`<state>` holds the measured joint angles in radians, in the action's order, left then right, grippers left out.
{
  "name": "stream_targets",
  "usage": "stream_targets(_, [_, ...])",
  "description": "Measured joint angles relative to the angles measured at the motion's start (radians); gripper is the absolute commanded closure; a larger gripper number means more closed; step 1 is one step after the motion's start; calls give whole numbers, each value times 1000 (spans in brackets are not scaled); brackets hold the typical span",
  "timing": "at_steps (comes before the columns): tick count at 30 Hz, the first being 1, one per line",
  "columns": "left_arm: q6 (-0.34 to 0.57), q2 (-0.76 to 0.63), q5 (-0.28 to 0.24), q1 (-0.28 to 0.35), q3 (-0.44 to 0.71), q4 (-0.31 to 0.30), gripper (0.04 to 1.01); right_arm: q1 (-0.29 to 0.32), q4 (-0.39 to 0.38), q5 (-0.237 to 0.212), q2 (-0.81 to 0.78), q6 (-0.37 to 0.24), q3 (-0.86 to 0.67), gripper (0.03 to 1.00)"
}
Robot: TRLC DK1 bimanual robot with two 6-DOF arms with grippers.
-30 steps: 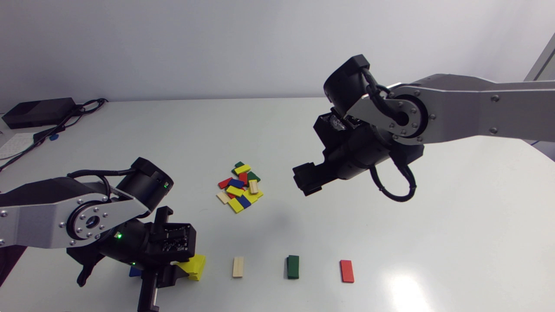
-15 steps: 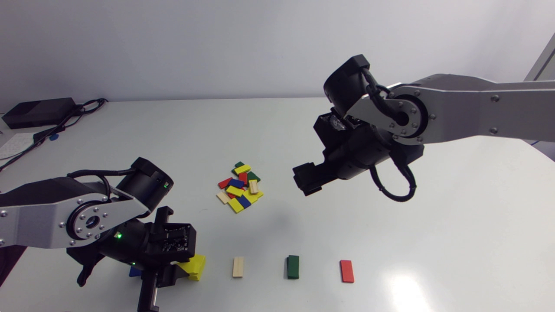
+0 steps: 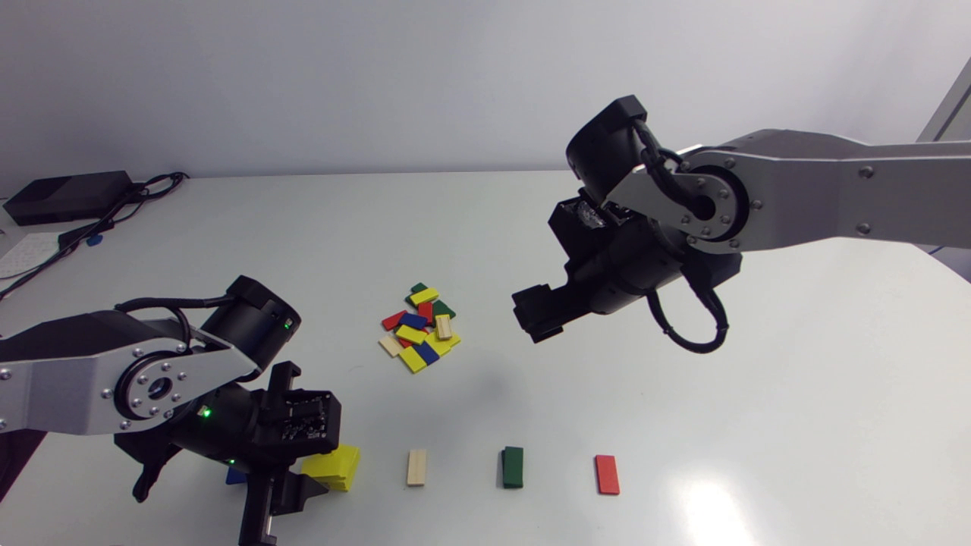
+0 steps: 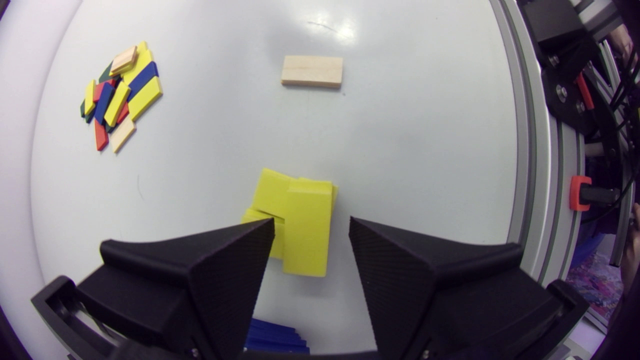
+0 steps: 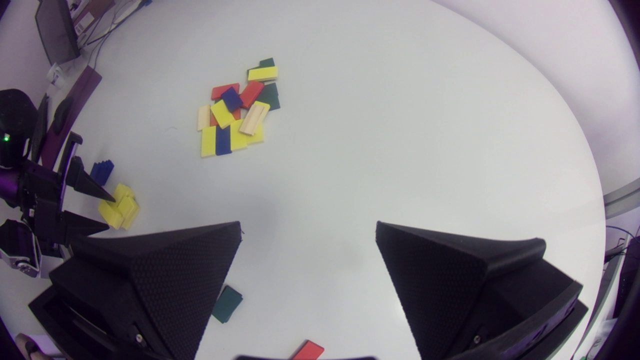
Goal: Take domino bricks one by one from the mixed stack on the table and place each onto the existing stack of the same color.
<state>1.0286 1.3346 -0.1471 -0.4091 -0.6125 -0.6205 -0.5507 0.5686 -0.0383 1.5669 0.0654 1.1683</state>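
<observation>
Left wrist view: left gripper (image 4: 312,227) is spread, gripping nothing, with the untidy yellow stack (image 4: 300,220) just ahead between its fingers. Best to lift clear without clipping the top brick, then fetch from the mixed pile (image 4: 117,95).

Couldn't read any text, numbers or labels anywhere on the table (image 3: 485,227). The domino bricks (image 3: 419,327) showed plain colored faces. A pale sheet (image 3: 26,254) around 9 o'clock had faint marks, way too small to make out.
</observation>
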Motion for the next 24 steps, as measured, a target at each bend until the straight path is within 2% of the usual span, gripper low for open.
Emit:
stream_targets(5, [-6, -24, -5, 12, -11, -32, 241, 0, 0, 0, 0, 0, 0, 93])
stream_targets(9, [-72, -27, -11, 30, -77, -95, 239, 0, 0, 0, 0, 0, 0, 93])
stream_targets(11, [-148, -35, -13, 28, -123, -119, 211, 0, 0, 0, 0, 0, 0, 93])
stream_targets(13, [-264, -35, -14, 22, -187, -158, 207, 0, 0, 0, 0, 0, 0, 92])
stream_targets(18, [-563, 66, -11, 29, -383, -314, 203, 0, 0, 0, 0, 0, 0, 93])
stream_targets(20, [-655, 103, 2, 33, -402, -338, 203, 0, 0, 0, 0, 0, 0, 93])
stream_targets(24, [-803, 126, 75, -1, -388, -375, 203, -2, 0, 0, 0, 0, 0, 93])
